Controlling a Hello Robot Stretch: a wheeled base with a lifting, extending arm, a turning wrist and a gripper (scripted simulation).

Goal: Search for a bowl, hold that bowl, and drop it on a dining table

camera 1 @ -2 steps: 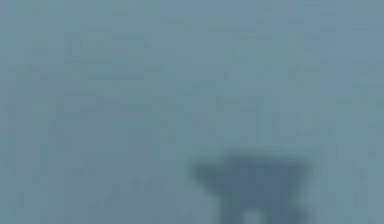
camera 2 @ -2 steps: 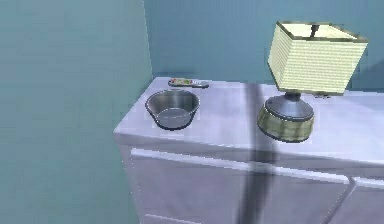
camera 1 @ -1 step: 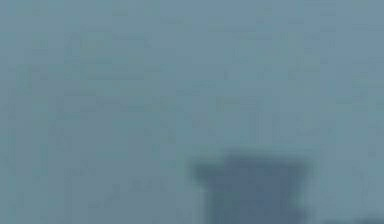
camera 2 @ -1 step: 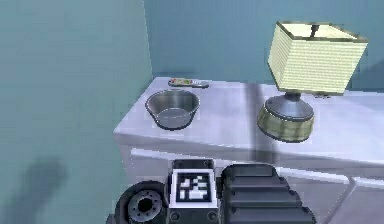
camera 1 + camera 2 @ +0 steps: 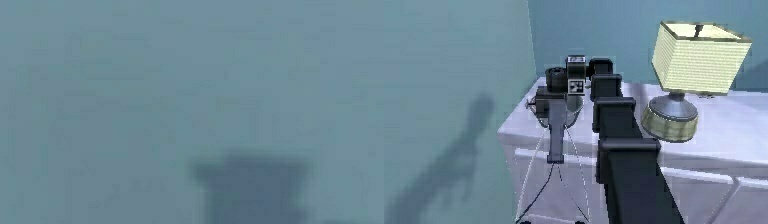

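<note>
Gripper (image 5: 552,180) sits at the cabinet's (image 5: 724,130) left front corner, fingers pointing down across its front face. Can't tell if the fingers are apart or together, or if it holds anything; can't tell if it touches the cabinet either. Two markers (image 5: 574,84) just right of the gripper body. Arm (image 5: 624,150) runs up from the bottom edge, crossing the cabinet's front edge over the top. Lamp (image 5: 684,75) stands upright on the top, just right of the arm, base near the front edge. Teal side wall (image 5: 454,60) is near the cabinet's left end, with a narrow gap there. Back wall (image 5: 594,25) runs behind the cabinet. In the forward view, teal wall (image 5: 150,80) ahead; dark shape (image 5: 250,185) at the bottom edge, can't identify it.
</note>
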